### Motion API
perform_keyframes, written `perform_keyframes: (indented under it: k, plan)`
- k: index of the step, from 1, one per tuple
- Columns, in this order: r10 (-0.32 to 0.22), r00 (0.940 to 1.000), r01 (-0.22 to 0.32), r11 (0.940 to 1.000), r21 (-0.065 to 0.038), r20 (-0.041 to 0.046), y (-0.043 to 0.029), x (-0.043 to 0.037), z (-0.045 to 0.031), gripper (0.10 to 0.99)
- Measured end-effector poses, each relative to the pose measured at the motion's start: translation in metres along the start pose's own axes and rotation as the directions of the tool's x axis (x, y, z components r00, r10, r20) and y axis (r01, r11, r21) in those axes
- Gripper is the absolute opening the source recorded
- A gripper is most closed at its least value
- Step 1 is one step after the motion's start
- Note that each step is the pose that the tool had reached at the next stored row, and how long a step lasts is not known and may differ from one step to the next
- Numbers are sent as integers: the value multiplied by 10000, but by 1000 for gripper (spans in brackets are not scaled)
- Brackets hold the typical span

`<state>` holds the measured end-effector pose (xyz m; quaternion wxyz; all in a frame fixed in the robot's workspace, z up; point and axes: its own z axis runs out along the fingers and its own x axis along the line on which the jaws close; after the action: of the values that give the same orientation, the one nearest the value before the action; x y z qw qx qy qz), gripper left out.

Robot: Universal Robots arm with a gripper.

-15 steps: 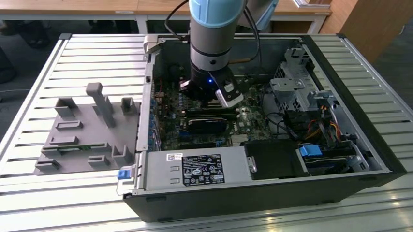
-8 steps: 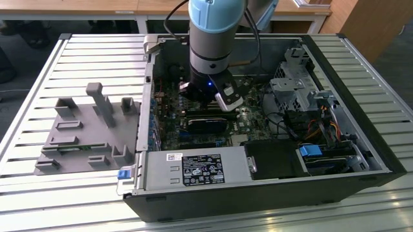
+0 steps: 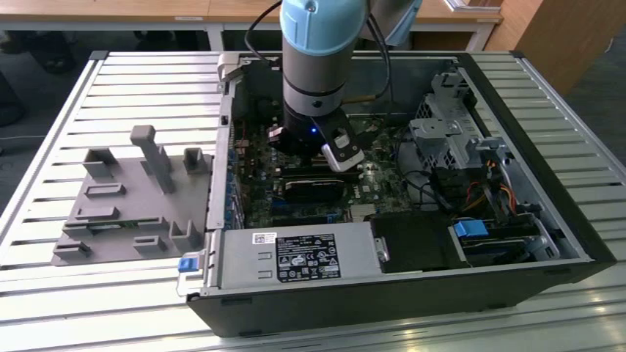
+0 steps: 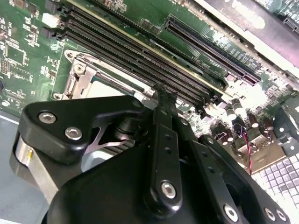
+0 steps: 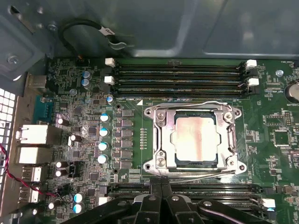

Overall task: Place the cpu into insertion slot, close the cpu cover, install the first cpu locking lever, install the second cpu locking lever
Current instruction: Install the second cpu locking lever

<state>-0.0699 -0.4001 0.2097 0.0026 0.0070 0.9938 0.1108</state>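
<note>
Slatted metal table [image 3: 59, 110]: pale, spans the exterior view, carrying everything below.

Open computer case [image 3: 547, 242]: black, lying on its side, centre to lower right of the exterior view.

Grey fixture block [image 3: 127, 198]: moulded holders, at the exterior view's left of the case, just beside its wall.

Robot arm [image 3: 318, 44]: blue and grey, descending from the top centre of the exterior view into the case.

Green motherboard [image 5: 79, 121]: floor of the case, with capacitors toward the left of the first wrist view.

Memory slots [image 5: 180, 77]: long, black, running across the upper centre of the first wrist view.

Gripper [image 5: 161, 184]: black linkages along the bottom centre of the first wrist view, fingertips pressed together with nothing between them, tips at the near edge of the socket frame.

Insertion slot [image 5: 152, 140]: right of centre in the first wrist view, silver-rimmed, directly above the gripper tips in the frame.

Cpu cover [image 5: 163, 135]: silver frame, lying flat over the socket.

Locking levers [image 5: 187, 101]: thin wire rods along the upper and lower edges of the frame.

Cpu [image 5: 194, 140]: tan metal face, seated in the slot, showing through the cover's cut-out, apart from the gripper.
</note>
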Motion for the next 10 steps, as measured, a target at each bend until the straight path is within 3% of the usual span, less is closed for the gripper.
perform_keyframes:
  k: [10]
  plan:
    - [2, 10000, -2, 9998, -193, -3, -16, 21, 95, 110]
